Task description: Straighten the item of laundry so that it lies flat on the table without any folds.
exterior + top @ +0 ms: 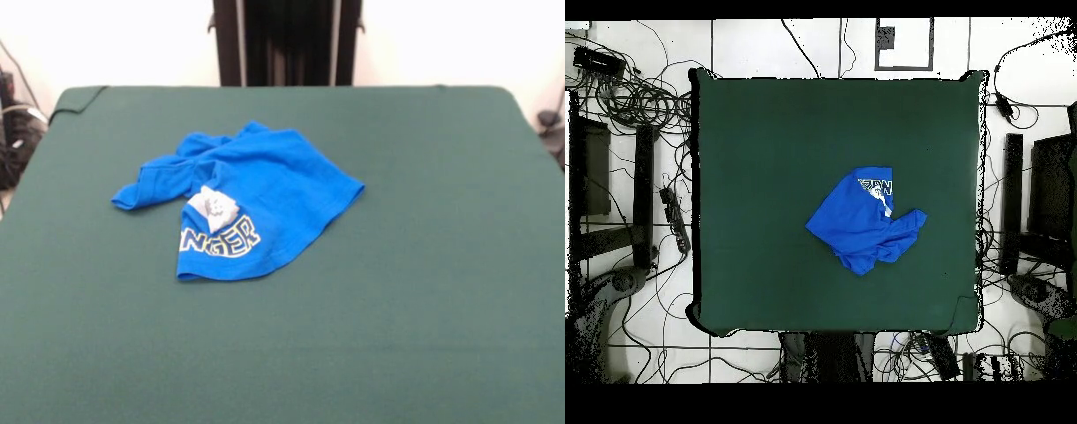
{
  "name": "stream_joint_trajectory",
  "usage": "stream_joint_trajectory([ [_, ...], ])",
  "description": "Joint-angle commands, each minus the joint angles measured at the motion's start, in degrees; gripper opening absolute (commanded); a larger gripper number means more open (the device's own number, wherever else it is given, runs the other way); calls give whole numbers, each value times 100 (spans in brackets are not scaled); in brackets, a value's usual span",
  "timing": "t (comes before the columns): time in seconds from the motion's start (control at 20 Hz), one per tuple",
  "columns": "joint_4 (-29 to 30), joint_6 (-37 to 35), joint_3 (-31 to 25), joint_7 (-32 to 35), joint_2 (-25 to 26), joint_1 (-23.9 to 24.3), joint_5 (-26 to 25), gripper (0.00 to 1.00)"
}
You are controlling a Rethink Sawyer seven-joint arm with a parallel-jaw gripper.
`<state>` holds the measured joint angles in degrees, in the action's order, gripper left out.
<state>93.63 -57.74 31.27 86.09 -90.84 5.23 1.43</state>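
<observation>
The bright blue T-shirt (243, 199) lies crumpled and folded over on the dark green table (424, 265), a little left of centre in the front view. White block letters and a white-grey patch show on its near part. A twisted sleeve sticks out to the left. In the overhead view the shirt (865, 220) lies right of the table's centre (755, 180). No gripper or arm shows in the front view, but parts of the robot's arms show at the lower left and right edges of the overhead view.
The robot's dark pedestal (284, 42) stands behind the table's far edge. Cables and black equipment (635, 110) lie on the floor around the table.
</observation>
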Motion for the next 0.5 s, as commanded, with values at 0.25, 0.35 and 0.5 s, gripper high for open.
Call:
stream_joint_trajectory([
  [0.25, 3062, 1306, -936, -2437, 674, 536, 739, 100],
  [0.35, 3232, 1502, -1057, -2528, 668, 648, 818, 100],
  [0.5, 3432, 1616, -1219, -2752, 665, 816, 1013, 100],
])
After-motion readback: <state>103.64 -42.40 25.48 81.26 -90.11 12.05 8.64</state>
